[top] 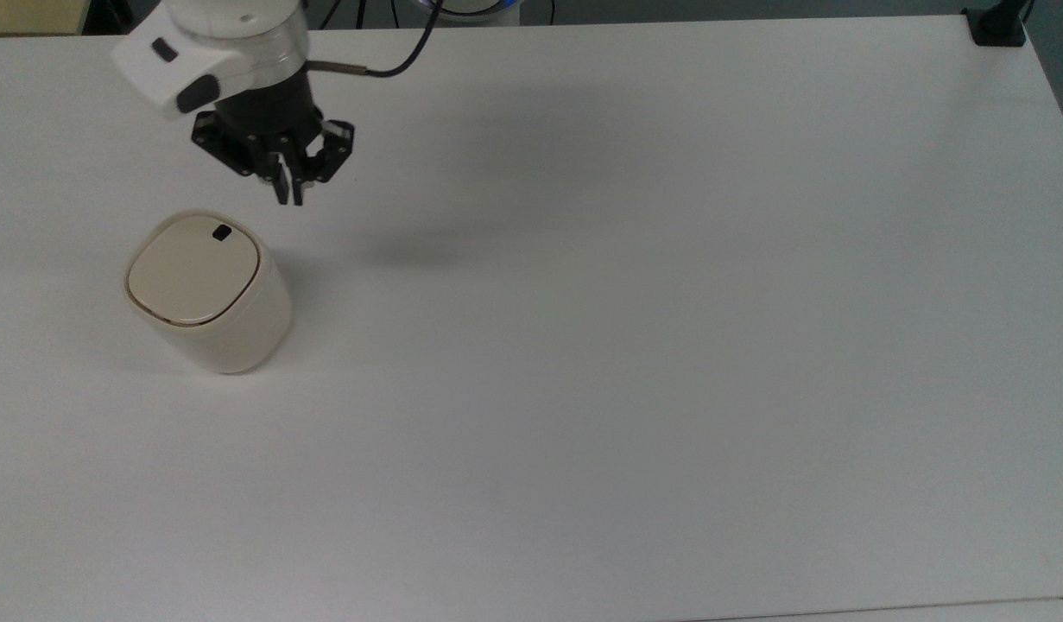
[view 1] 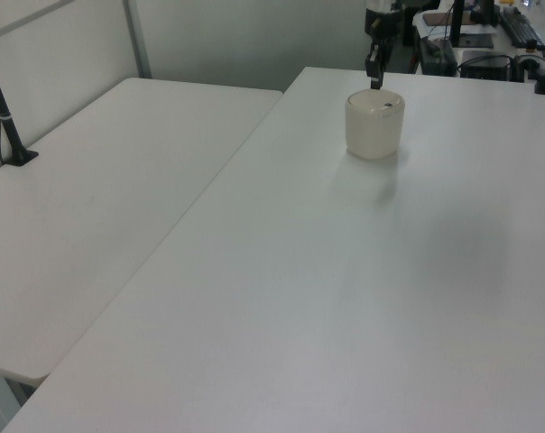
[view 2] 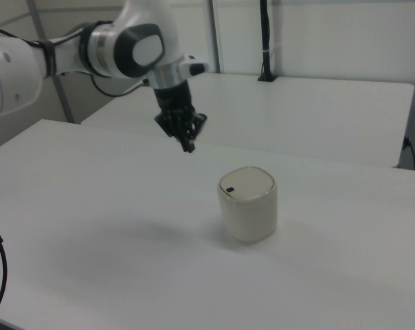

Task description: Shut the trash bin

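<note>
The cream-beige trash bin (top: 207, 294) (view 1: 374, 124) (view 2: 247, 204) stands upright on the white table (top: 635, 328) at the top view's left. Its flat lid lies level in the rim, with the small black latch mark (top: 221, 231) showing on top. My gripper (top: 289, 197) (view 1: 375, 82) (view 2: 187, 146) hangs in the air above the table, up and to the right of the bin in the top view, clear of the lid. Its fingers are together with nothing between them.
A black clamp post (top: 997, 26) sits at the table's far right corner in the top view. A second white table (view 1: 101, 198) adjoins on the left view's left, with a black post (view 1: 6, 117) on it. A cable (top: 393, 65) trails from the wrist.
</note>
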